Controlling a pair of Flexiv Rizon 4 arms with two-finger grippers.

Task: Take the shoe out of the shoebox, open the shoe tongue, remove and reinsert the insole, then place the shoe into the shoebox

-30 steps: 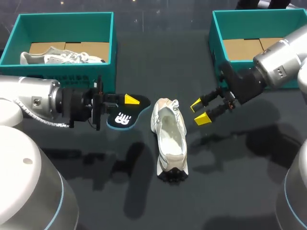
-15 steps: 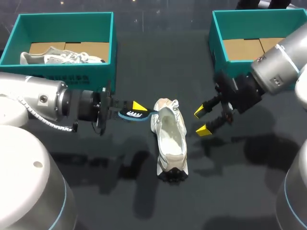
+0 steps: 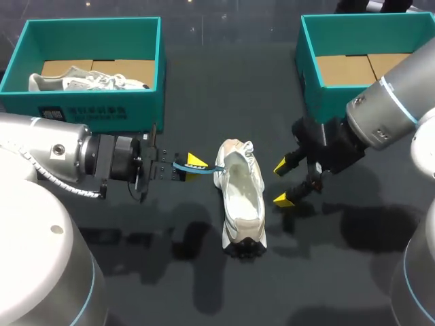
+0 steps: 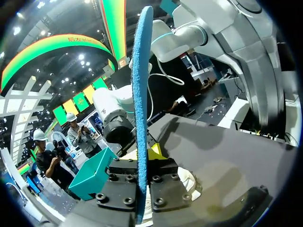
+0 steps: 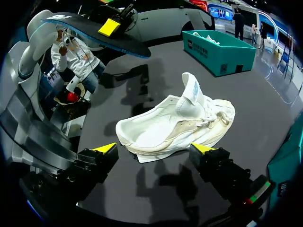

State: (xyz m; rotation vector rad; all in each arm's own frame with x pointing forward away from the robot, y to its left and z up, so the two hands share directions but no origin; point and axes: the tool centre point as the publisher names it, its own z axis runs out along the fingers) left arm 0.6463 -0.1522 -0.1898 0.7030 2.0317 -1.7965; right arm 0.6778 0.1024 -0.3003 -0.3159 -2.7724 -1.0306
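Our left gripper (image 3: 187, 165) clamps the insole (image 3: 204, 167) edge-on just left of the shoe (image 3: 241, 197) — lying lengthwise away from us — while our right gripper (image 3: 282, 183) hangs open just right.

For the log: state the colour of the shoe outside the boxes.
White shoe; right wrist view best.

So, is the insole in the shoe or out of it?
Out. The left gripper is shut on the insole, holding it on edge beside the shoe.

Left end effector (image 3: 191, 163) clamped, right (image 3: 282, 183) splayed
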